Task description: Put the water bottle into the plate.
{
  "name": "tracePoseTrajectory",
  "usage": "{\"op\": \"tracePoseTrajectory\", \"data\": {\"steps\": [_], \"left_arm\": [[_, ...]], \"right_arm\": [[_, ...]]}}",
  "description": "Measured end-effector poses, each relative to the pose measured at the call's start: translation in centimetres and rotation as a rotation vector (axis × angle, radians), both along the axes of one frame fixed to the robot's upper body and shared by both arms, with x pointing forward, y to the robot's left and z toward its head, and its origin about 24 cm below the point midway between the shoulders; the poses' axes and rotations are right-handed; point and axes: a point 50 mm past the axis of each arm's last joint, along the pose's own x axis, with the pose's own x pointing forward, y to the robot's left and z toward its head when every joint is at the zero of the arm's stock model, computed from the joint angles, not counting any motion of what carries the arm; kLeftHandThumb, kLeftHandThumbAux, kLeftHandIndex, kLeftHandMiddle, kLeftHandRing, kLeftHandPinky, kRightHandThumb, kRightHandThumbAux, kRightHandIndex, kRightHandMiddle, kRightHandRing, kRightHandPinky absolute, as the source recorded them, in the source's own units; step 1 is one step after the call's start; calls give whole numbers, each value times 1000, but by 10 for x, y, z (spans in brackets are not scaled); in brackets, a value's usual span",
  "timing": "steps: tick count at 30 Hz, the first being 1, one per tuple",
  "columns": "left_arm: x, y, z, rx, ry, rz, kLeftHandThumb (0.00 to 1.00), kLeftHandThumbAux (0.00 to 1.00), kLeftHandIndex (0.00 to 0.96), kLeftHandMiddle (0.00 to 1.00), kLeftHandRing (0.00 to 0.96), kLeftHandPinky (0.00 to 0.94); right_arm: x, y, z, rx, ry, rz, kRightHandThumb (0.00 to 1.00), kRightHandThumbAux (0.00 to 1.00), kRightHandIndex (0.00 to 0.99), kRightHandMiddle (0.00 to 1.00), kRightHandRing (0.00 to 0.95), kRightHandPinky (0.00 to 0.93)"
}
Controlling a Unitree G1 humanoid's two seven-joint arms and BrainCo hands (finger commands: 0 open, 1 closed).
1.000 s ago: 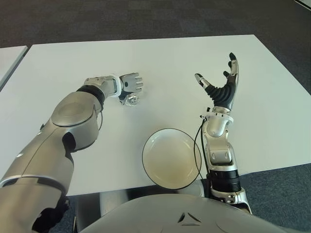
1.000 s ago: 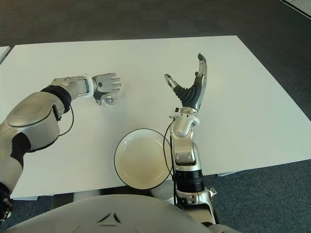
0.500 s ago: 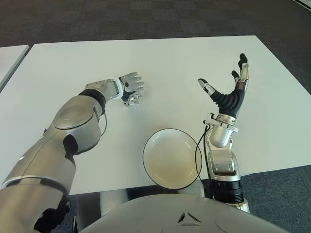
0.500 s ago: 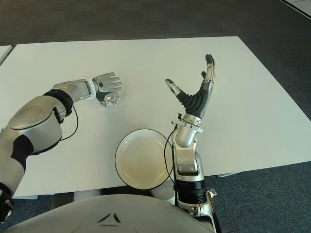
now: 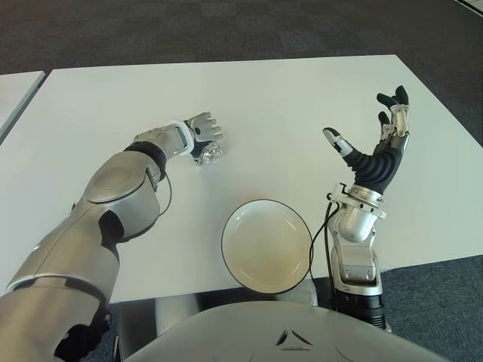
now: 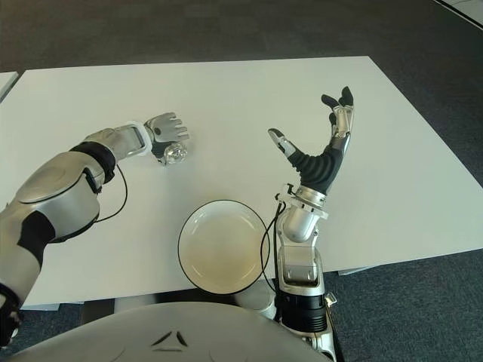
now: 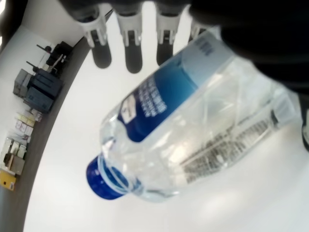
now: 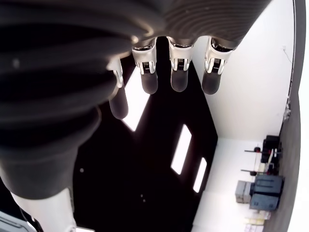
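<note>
Left hand [image 5: 199, 130] open at water bottle [image 5: 210, 154] lying mid-counter [image 5: 287, 98]; right hand [image 5: 375, 145] raised, fingers spread, empty; plate [image 5: 266, 246] at near edge.

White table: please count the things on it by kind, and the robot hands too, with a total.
Clear plastic water bottle with blue cap and blue label: 1, at the left robot hand
Round white plate with dark rim: 1, empty
Robot hands: 2, the right robot hand raised, open
Total: 4
</note>
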Motion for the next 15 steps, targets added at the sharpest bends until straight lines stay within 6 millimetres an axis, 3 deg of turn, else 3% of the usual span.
{"op": "tracePoseTrajectory", "data": {"steps": [4,10,12,14,15], "left_arm": [[-1,0,0,-54,-12,-9,540,497,136,239,263,350],[-2,0,0,-151,-24,16,674,652,374,342,348,393],[-2,1,0,-191,-25,42,698,674,402,394,408,455],[-2,2,1,-221,-26,61,786,668,441,428,469,518],[-2,2,1,-234,-27,70,805,669,423,460,539,583]], "right_arm": [[-2,-1,3,10,-15,4,466,870,221,45,19,89],[-3,-5,3,31,-25,-7,456,901,251,76,47,113],[-4,-7,2,37,-26,-13,444,907,249,80,54,121],[-4,-9,1,41,-27,-18,432,913,244,83,59,132],[-4,-10,1,43,-27,-19,427,914,243,85,62,132]]}}
